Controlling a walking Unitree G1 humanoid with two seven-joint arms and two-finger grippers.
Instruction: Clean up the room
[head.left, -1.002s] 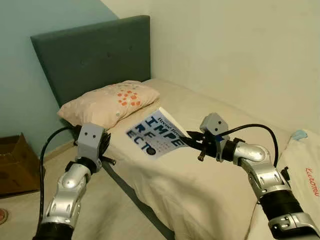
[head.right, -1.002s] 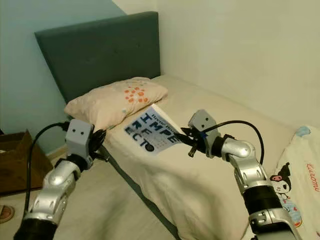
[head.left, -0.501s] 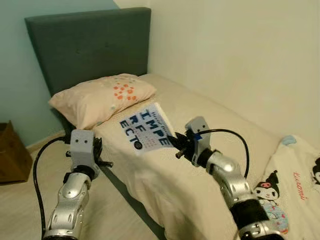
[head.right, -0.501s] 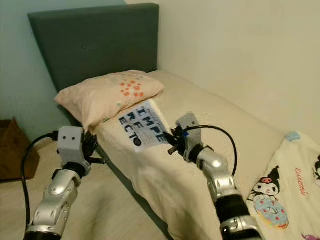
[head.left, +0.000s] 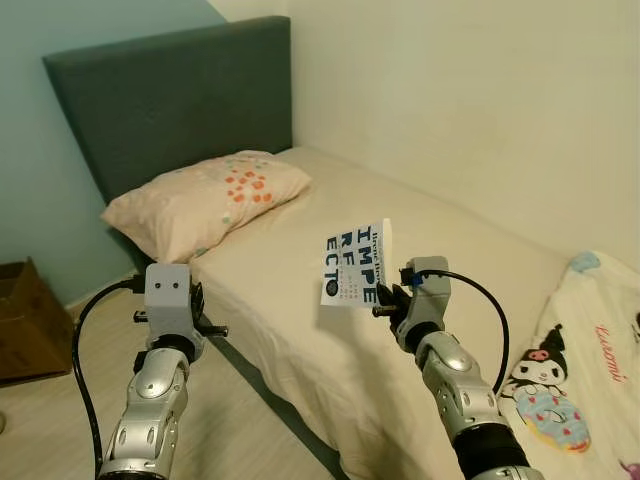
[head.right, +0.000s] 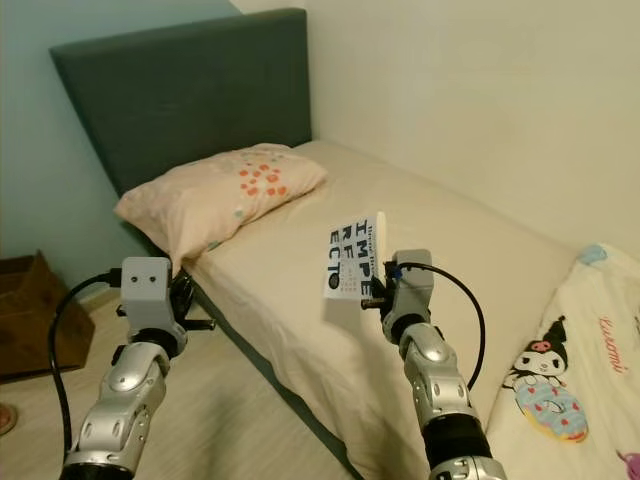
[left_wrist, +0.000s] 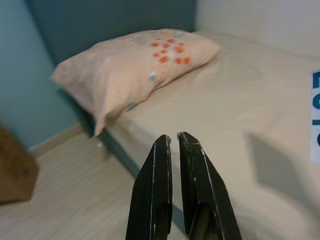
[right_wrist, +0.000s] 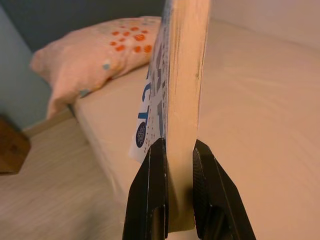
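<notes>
A white book (head.left: 355, 264) with large blue letters on its cover stands upright in the air above the bed (head.left: 430, 230), its page edge (right_wrist: 184, 75) turned toward the wrist camera. My right gripper (head.left: 385, 298) is shut on its lower edge, one black finger (right_wrist: 150, 195) on each side. My left gripper (left_wrist: 173, 142) is shut with nothing in it and is raised beside the bed's near edge, below a peach pillow (head.left: 205, 200) with orange dots.
A grey-green headboard (head.left: 170, 100) stands against the teal wall. A cream blanket (head.left: 600, 350) printed with cartoon figures lies on the bed at the right. A brown cardboard box (head.left: 25, 320) sits on the floor at the left. Light wooden floor runs beside the bed.
My right gripper has lowered the book a little and turned it from tilted to upright. The camera has shifted slightly; the left arm stays in much the same place.
</notes>
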